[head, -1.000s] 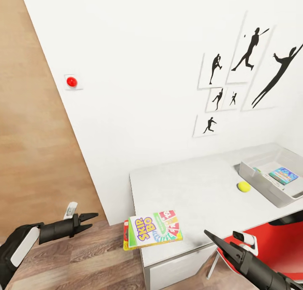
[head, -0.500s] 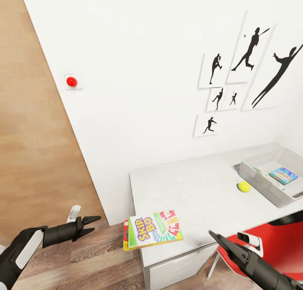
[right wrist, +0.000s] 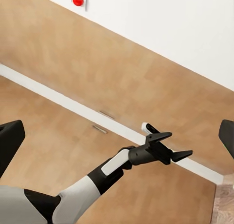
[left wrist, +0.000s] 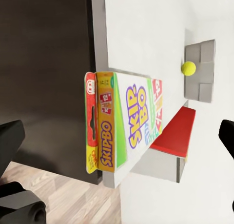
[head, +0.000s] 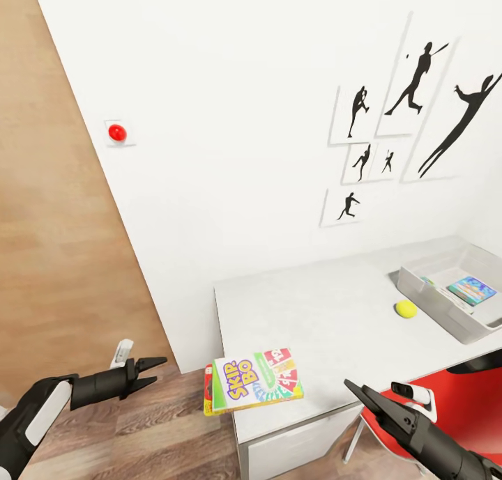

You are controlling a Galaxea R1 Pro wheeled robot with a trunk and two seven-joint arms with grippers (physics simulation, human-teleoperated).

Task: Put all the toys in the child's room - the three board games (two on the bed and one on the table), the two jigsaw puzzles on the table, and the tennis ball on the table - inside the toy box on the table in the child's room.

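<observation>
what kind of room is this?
Likely a child's bedroom or playroom: baseball-player silhouette pictures on the white wall, a Skip-Bo game box and a tennis ball on a pale desk, plus a toy bin.

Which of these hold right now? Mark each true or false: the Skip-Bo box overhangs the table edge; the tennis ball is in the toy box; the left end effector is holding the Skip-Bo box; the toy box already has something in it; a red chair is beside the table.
1. The Skip-Bo box overhangs the edge of the table. True.
2. The tennis ball is in the toy box. False: it rests on the table beside the bin.
3. The left end effector holds the Skip-Bo box. False: it is open and apart from it.
4. The toy box already has something in it. True.
5. A red chair is beside the table. True.
</observation>
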